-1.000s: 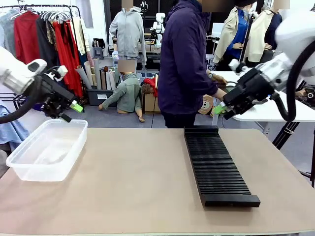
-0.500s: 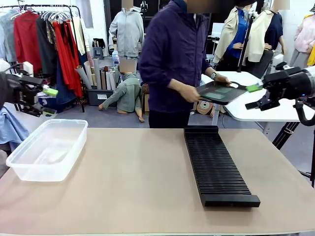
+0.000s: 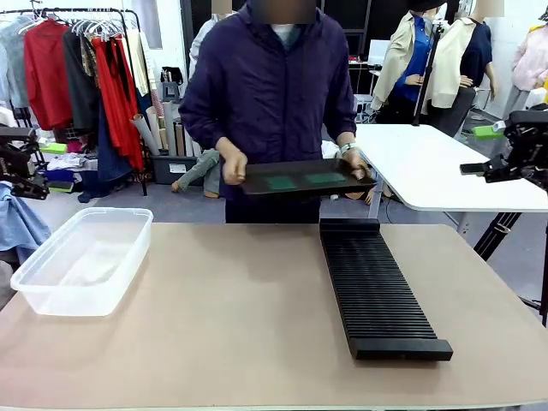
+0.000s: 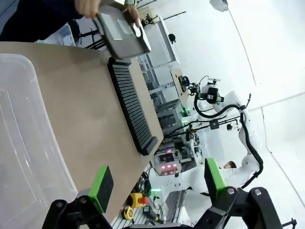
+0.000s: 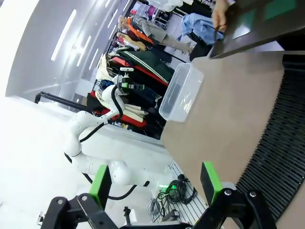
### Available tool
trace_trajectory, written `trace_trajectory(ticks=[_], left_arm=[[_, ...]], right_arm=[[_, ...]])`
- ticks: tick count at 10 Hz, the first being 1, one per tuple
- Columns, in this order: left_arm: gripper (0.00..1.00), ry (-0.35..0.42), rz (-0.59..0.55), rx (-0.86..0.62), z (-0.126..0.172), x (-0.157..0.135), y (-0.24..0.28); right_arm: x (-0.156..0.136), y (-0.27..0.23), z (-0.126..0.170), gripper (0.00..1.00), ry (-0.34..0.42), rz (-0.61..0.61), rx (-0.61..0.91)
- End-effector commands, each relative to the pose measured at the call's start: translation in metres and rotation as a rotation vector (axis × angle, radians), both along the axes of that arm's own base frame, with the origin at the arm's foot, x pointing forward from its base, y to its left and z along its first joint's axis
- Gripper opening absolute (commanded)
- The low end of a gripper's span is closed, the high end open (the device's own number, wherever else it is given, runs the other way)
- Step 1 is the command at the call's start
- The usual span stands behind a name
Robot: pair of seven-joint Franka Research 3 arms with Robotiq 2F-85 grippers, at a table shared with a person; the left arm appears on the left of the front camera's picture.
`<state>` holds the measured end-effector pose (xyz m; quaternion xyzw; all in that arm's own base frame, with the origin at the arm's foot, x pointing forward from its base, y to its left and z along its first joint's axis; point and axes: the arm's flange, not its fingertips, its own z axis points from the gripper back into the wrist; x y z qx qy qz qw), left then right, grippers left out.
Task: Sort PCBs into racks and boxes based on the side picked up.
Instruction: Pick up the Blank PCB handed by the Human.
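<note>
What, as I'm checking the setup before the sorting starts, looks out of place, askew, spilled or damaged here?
Nothing stands out. The clear box sits upright and empty at the table's left, the rack lies flat on the right, and two PCBs lie flat on the tray the person holds over the far edge.

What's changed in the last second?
The person turned from the side table and now faces the table, holding the tray with two PCBs. The left end effector and right end effector swung outward, open and empty. Tub and rack stayed put.
</note>
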<state>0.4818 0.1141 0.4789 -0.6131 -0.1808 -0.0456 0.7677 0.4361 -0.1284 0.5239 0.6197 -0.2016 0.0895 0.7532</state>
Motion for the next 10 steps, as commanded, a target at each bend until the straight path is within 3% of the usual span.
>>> trace_trajectory(ticks=[1,2,10], left_arm=[[1.00,-0.067,-0.013,-0.045,0.0014,-0.0076,-0.0083],[1.00,0.000,0.000,0.000,0.0000,0.0000,0.0000],[1.00,0.000,0.000,0.000,0.0000,0.0000,0.0000]], right_arm=[[0.0004,0.0094,-0.0062,1.00,-0.039,0.022,0.028],[0.0000,0.0000,0.0000,1.00,0.000,0.000,0.000],[0.0000,0.0000,0.0000,1.00,0.000,0.000,0.000]])
